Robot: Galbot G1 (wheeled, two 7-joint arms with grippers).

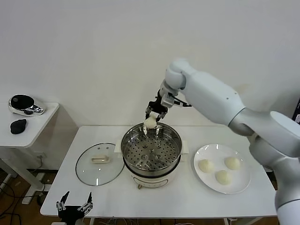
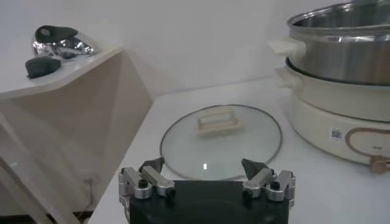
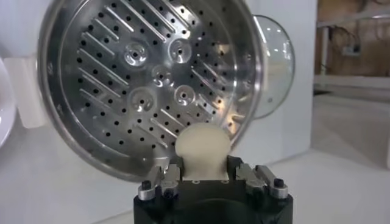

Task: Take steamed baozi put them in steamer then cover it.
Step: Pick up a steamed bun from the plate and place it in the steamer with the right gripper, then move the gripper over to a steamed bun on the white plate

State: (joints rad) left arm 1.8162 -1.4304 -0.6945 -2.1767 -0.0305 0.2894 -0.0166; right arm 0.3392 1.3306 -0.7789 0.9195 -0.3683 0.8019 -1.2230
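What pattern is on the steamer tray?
Shiny steel tray with rows of small holes and round dimples; clearest in the right wrist view.

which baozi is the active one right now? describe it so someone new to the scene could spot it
Start at the steamer, the shiny steel pot mid-table, with a clear glass cover lying flat beside it. Above the pot's far rim, the right gripper holds one cream-white baozi. It is the only bun in the air; the other three baozi lie on the white plate.

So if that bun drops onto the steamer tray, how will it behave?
The baozi in the right gripper looks soft and round, so it may roll slightly. The tray in the steamer looks flat and perforated, so it probably settles.
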